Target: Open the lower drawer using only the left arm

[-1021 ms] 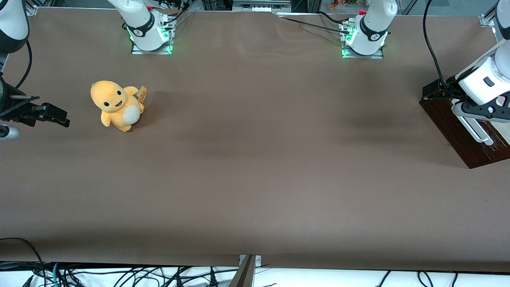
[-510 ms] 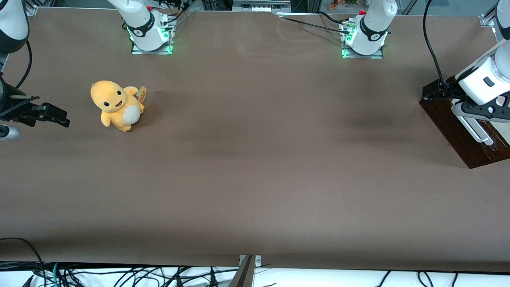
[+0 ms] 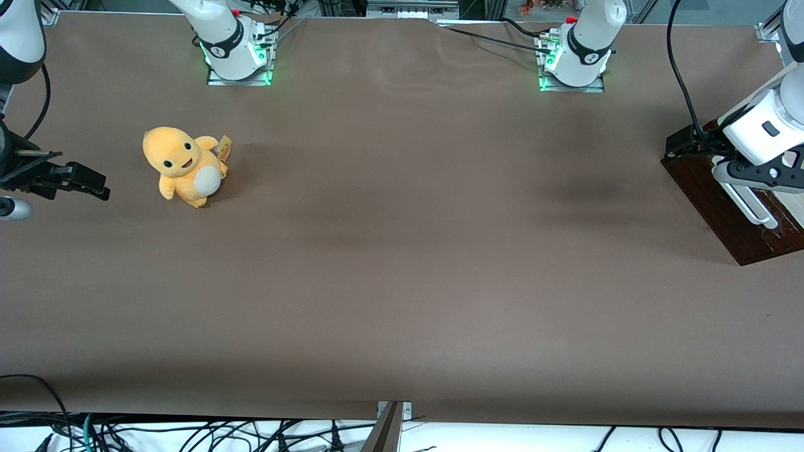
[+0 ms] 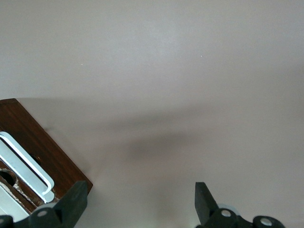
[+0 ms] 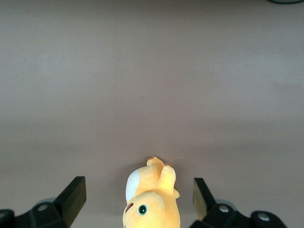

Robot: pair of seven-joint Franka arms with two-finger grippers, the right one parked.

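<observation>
Almost nothing has moved since the earlier front pictures: the large white jointed left arm (image 3: 763, 122) hangs in the same place over the cabinet, and the dark brown wooden lower drawer (image 3: 722, 207) with its long white bar handle (image 3: 747, 204) has not shifted.

The drawer stands at the working arm's end of the brown table (image 3: 402, 251), at the table's edge. The black two-finger gripper (image 3: 754, 177) is just above the upper end of the handle. In the wrist view its fingers (image 4: 76, 202) are spread wide apart, with only table between them; the handle (image 4: 26, 166) lies to one side of them, not between them. So the grasp is not yet made.

To do this step well, I think the gripper should first move sideways until the bar sits in the middle between the two fingers, and only then go down and close. Closing near the middle of the bar seems better than at its end, so the drawer slides straight. The pull should follow the drawer's own direction, slowly.

The yellow plush toy (image 3: 182, 166) lies well apart, toward the parked arm's end.
</observation>
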